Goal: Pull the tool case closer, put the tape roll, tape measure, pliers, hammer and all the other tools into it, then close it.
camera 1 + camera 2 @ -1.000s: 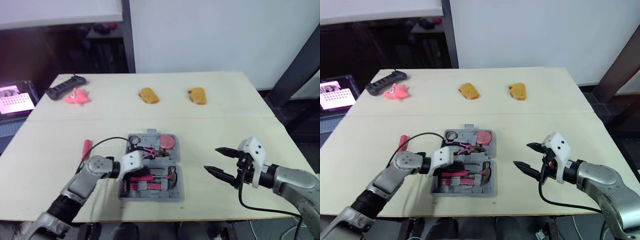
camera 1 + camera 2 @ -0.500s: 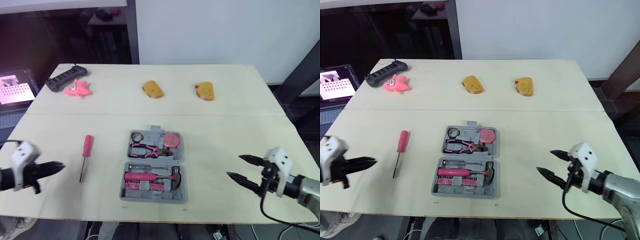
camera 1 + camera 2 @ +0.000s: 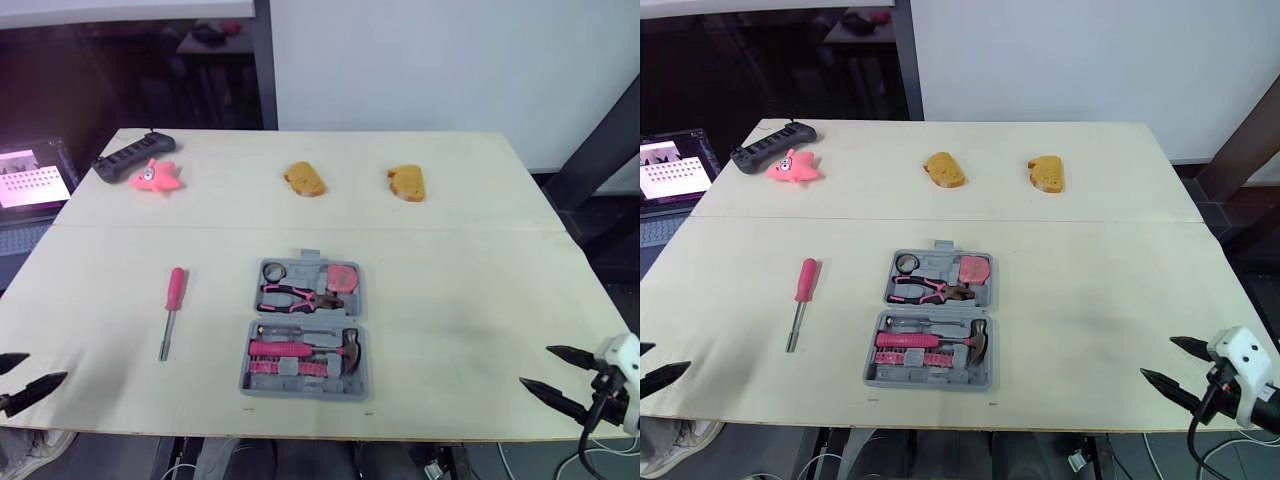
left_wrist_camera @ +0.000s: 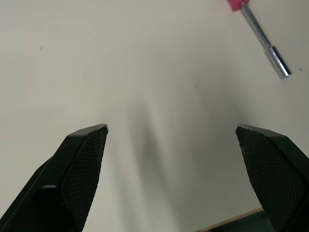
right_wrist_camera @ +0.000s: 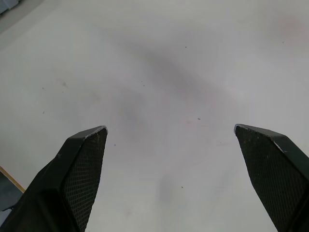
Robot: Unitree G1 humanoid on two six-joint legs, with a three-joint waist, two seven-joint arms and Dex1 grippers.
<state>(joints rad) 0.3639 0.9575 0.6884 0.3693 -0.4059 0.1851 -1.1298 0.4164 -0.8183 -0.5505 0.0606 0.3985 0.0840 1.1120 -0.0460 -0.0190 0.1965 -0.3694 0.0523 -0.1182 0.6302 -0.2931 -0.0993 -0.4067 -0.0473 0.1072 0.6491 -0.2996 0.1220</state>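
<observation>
While the open tool case (image 3: 303, 330) is sitting near the tabletop's (image 3: 460, 270) front edge, with pliers (image 3: 295, 297), hammer (image 3: 345, 350) and tape measure (image 3: 340, 279) lying inside, the pink screwdriver (image 3: 172, 310) is lying apart on its left. Left fingers (image 3: 35, 388) and right fingers (image 3: 550, 394) are hovering spread wide at the front corners, gripping nothing.

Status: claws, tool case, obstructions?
Left claw open, empty, near left table edge. Right claw open, empty, near right edge. Tool case open, mid-table; screwdriver lies outside, to its left. Nothing in the way.
</observation>
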